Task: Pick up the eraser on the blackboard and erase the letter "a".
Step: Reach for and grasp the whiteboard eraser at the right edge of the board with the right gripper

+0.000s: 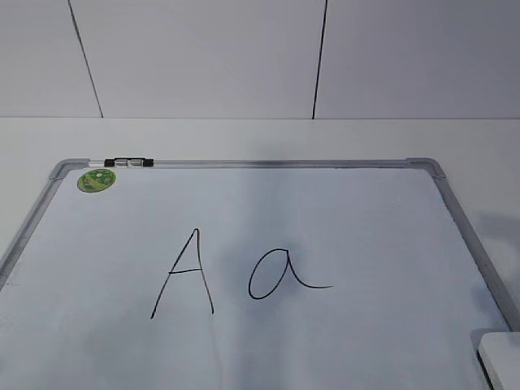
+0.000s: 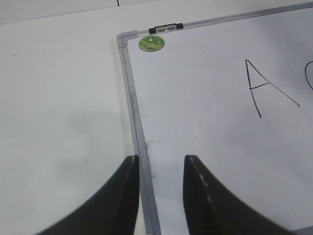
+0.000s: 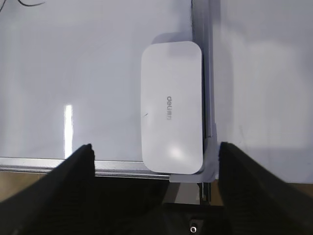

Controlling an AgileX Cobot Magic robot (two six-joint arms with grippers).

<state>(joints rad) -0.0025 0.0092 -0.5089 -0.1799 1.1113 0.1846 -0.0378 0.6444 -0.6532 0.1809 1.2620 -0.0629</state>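
Observation:
The whiteboard [image 1: 341,211], a white board in a silver-grey frame, lies flat on the table. The cursive letter "a" [image 1: 280,274] is at its middle, right of a capital "A" [image 1: 185,272]. The white eraser [image 3: 172,106] lies in the board's near right corner; only its edge shows in the exterior view [image 1: 500,357]. My right gripper [image 3: 156,149] is open above the eraser's near end, fingers wide apart, not touching it. My left gripper [image 2: 161,161] is open and empty over the board's left frame [image 2: 134,112]. Neither gripper shows in the exterior view.
A round green sticker [image 1: 96,180] and a black-and-clear clip [image 1: 130,162] sit at the board's far left corner. White table surface [image 1: 260,138] surrounds the board, with a white panelled wall behind. The board's near edge and corner cap [image 3: 210,166] lie under my right gripper.

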